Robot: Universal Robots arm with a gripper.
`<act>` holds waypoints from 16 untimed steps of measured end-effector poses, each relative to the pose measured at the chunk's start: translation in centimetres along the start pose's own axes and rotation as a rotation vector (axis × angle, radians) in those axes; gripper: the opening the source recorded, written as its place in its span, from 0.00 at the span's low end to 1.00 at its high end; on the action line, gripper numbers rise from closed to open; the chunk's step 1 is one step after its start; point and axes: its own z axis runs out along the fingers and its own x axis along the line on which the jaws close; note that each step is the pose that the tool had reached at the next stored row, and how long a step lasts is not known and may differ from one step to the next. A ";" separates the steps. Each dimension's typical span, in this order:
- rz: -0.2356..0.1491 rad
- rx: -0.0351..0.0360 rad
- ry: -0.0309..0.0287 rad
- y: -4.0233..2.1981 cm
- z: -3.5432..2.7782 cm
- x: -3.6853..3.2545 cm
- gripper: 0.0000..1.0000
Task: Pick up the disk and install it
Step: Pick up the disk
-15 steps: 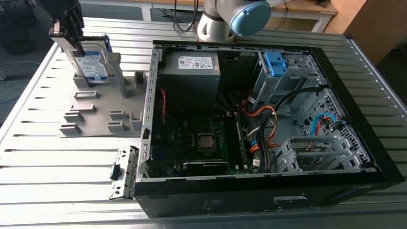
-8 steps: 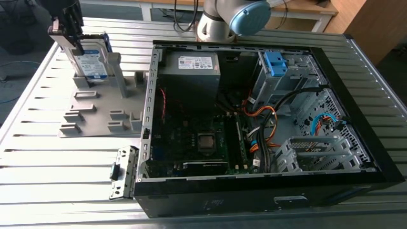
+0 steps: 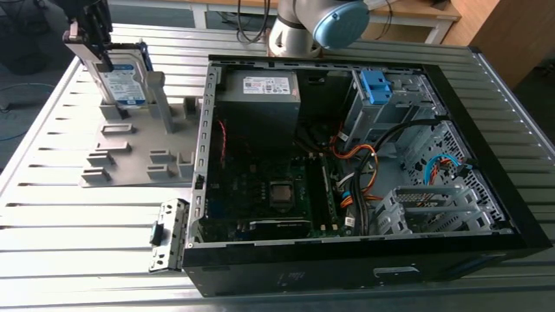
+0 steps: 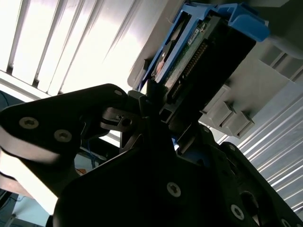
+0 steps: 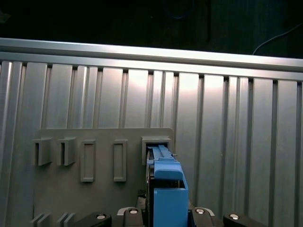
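My black gripper (image 3: 103, 64) is clamped on the disk (image 3: 127, 81), a flat rectangular silver hard drive with a blue plastic bracket along its edges. The disk stands upright on edge, its lower end among the raised posts of a grey plastic fixture plate (image 3: 121, 159) on the slatted metal table (image 3: 52, 214), to the exterior view's left of the open black computer case (image 3: 498, 169). Its white-and-blue label faces the exterior camera; I cannot read the print. In both wrist views the blue bracket (image 5: 166, 187) (image 4: 246, 26) shows.

Workshop: slotted aluminium bench (image 3: 87, 221), opened computer case (image 3: 347, 276)
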 end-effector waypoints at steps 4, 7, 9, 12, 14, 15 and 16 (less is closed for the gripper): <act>0.000 -0.0001 -0.0003 0.01 -0.43 -0.01 0.36; 0.000 -0.0001 -0.0003 0.02 -0.77 -0.02 0.36; 0.000 0.0000 -0.0003 0.03 -0.99 -0.03 0.36; 0.000 -0.0001 -0.0004 0.04 -1.34 -0.04 0.36; 0.000 0.0000 -0.0005 0.05 -1.55 -0.04 0.36; 0.000 -0.0001 -0.0006 0.05 -1.64 -0.05 0.36; 0.000 -0.0002 -0.0006 0.05 -1.74 -0.05 0.36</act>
